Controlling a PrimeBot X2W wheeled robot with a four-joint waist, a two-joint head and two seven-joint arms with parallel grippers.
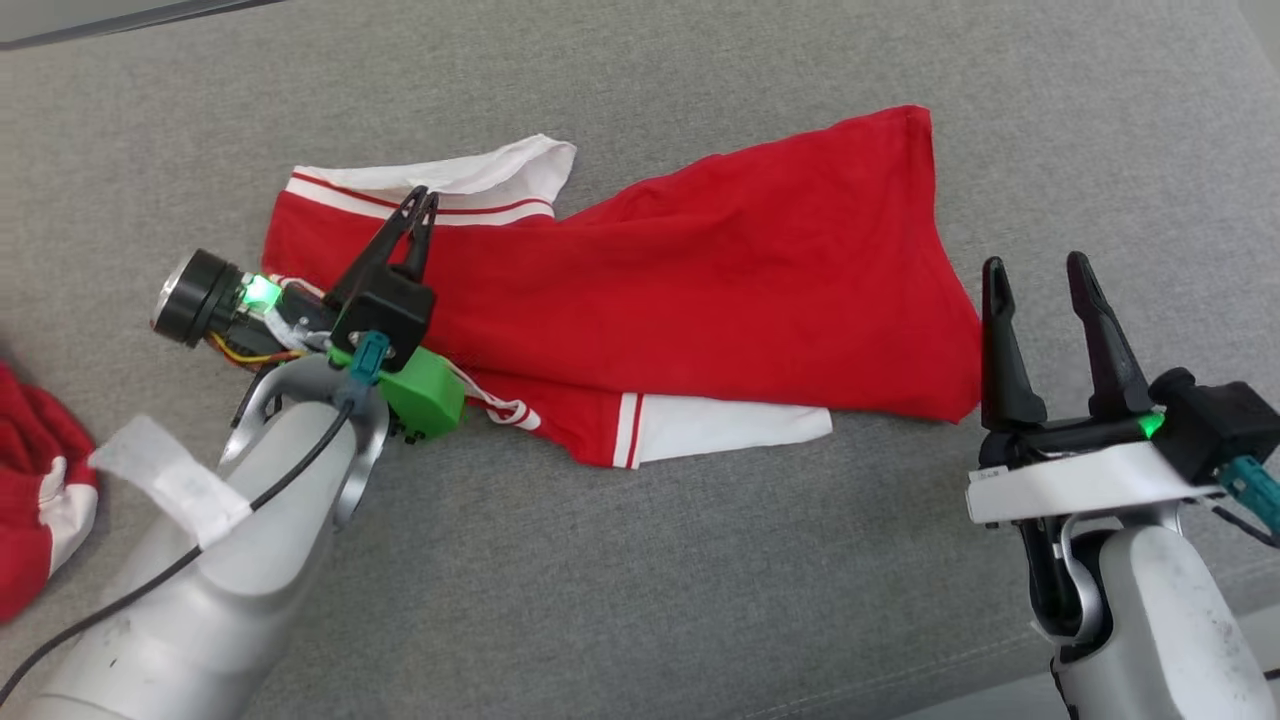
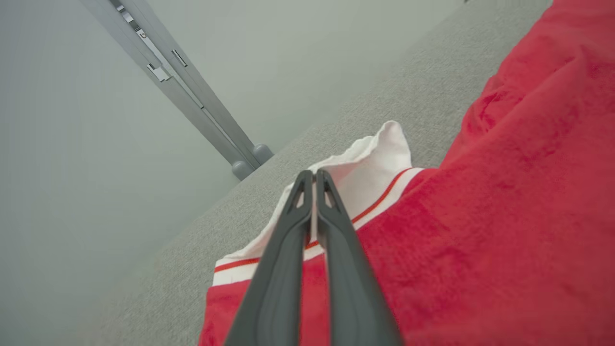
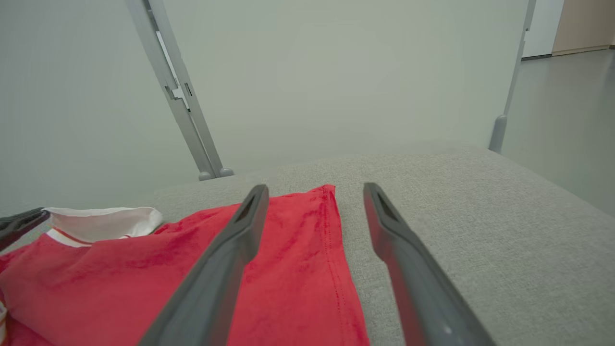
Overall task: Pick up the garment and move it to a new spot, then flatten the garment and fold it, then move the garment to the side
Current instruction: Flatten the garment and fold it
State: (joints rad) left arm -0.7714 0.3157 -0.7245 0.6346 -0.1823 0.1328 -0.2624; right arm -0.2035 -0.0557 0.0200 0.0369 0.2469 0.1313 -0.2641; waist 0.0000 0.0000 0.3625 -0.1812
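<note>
The red garment lies spread across the middle of the grey cushion, rumpled. One white sleeve sticks out at the far left and another at the near edge. The left gripper is clenched, fingers pressed together, with its tips over the far sleeve where the white meets the red. The sleeve's thin edge looks nipped between them. The right gripper is spread wide and empty, just right of the garment's near right corner and pointing along its hem. This looks like the flatten-and-fold step, since the garment sits in place but is not yet smooth or neatly folded. Next, the left gripper would likely keep hold of the sleeve edge. The right would close on the hem corner, so both can draw the cloth taut. A second red cloth lies at the far left, well apart.
</note>
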